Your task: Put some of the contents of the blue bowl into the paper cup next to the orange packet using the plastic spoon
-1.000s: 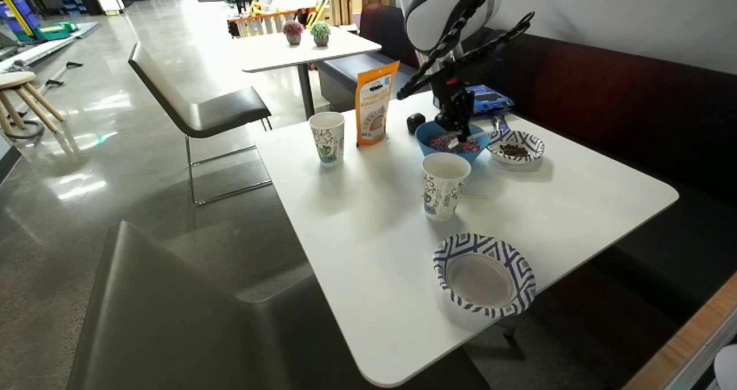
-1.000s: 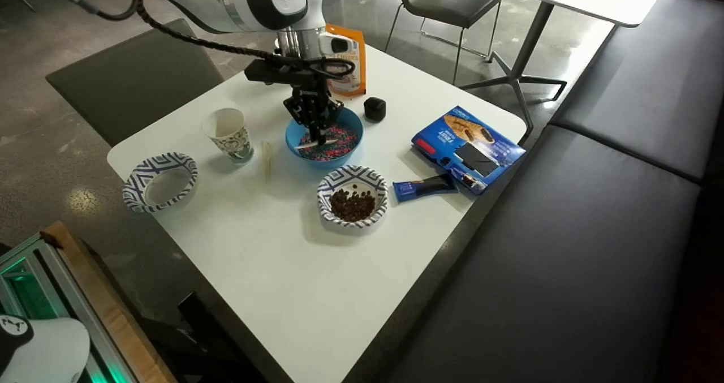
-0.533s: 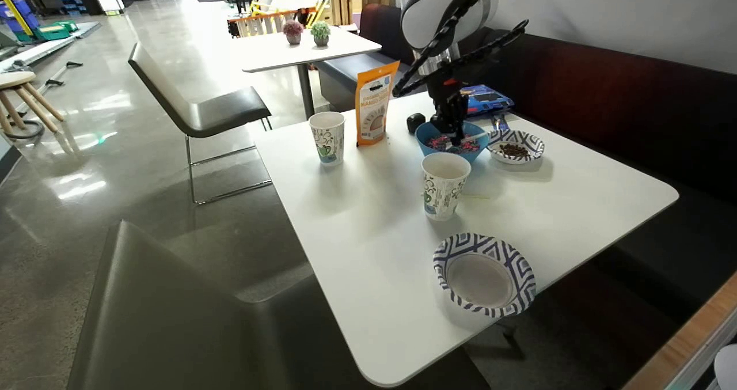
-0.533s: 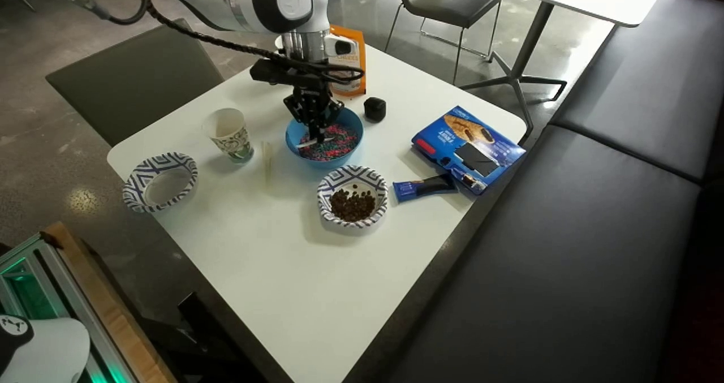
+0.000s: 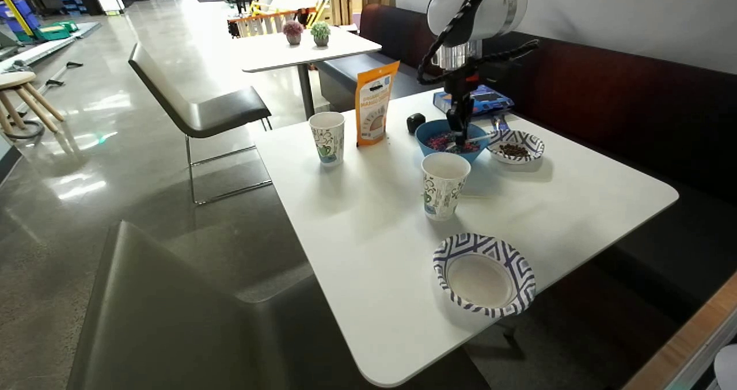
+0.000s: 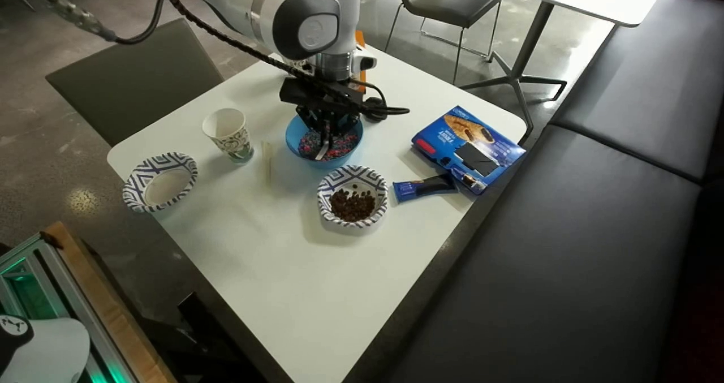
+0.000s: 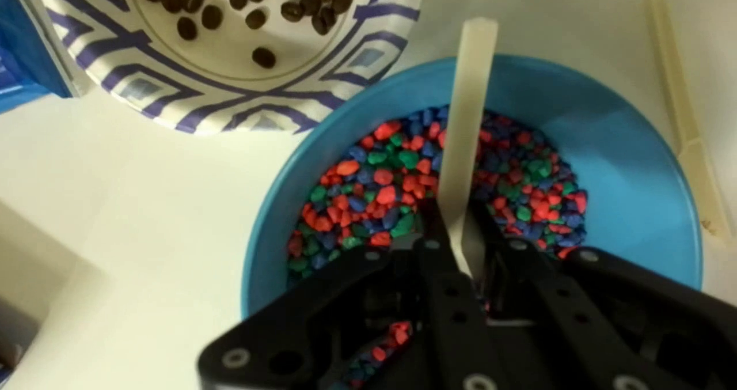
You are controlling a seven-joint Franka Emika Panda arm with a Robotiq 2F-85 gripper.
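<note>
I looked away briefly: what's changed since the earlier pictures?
In an exterior view, the arm has shifted toward the picture's right and the gripper turned; the plastic spoon, still held, points toward the bottom edge instead of left. Nothing was let go. The blue bowl, the orange packet and the paper cup beside it stayed put.

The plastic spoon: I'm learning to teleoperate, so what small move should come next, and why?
Probably a short push of the plastic spoon through the coloured pebbles, to load it: the gripper is shut on the spoon, pebbles lie beneath in the blue bowl, and whether any are scooped is hidden.
</note>
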